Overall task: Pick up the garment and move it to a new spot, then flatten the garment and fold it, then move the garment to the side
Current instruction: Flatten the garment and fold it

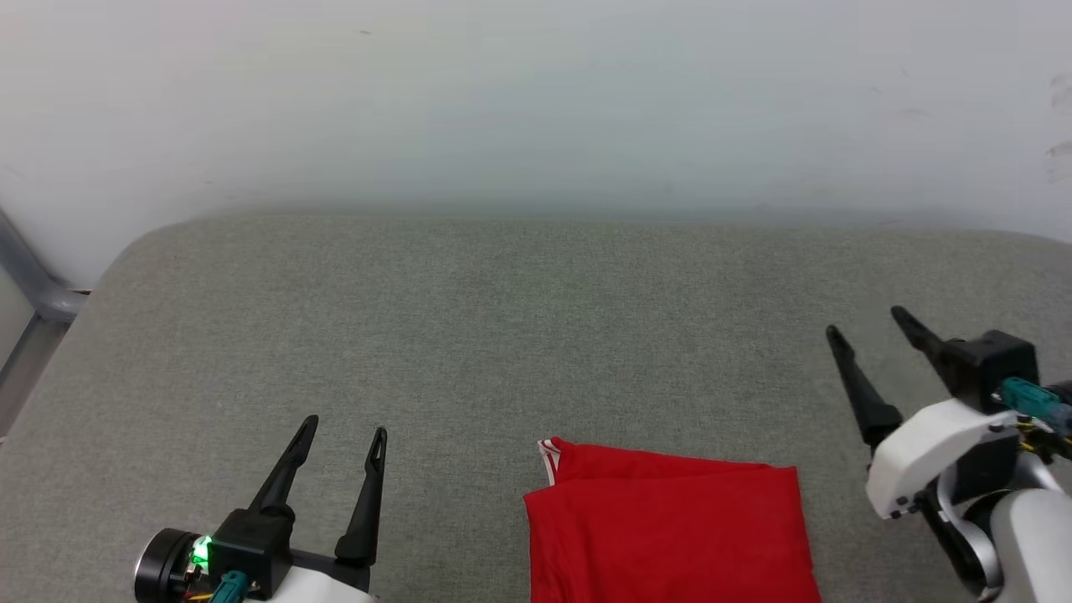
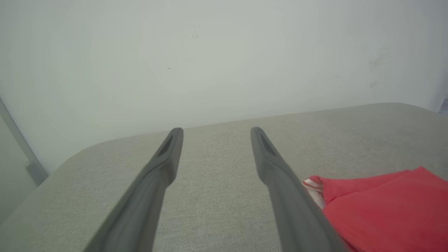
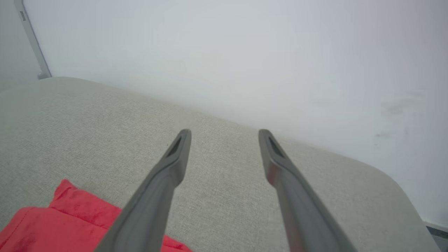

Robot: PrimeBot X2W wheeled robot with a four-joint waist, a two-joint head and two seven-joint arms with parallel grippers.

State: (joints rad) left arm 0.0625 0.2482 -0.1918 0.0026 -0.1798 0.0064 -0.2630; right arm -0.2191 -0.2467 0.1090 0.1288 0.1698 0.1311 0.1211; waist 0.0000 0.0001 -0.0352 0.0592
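The garment (image 1: 670,523) lies folded into a red rectangle on the grey cushion, at the bottom centre-right of the head view, with a bit of red-and-white striped trim at its far left corner. My left gripper (image 1: 345,427) stands open to the garment's left, with nothing between its fingers. My right gripper (image 1: 867,322) is open too, off the garment's far right corner and apart from it. In the left wrist view the garment (image 2: 381,206) sits right of the open left gripper (image 2: 214,130). In the right wrist view the garment (image 3: 66,217) lies lower left of the open right gripper (image 3: 224,132).
The grey cushion (image 1: 536,335) stretches wide, with rounded far corners. A pale wall (image 1: 536,100) rises right behind its far edge. A grey metal post (image 1: 33,293) stands at the far left by the cushion's corner.
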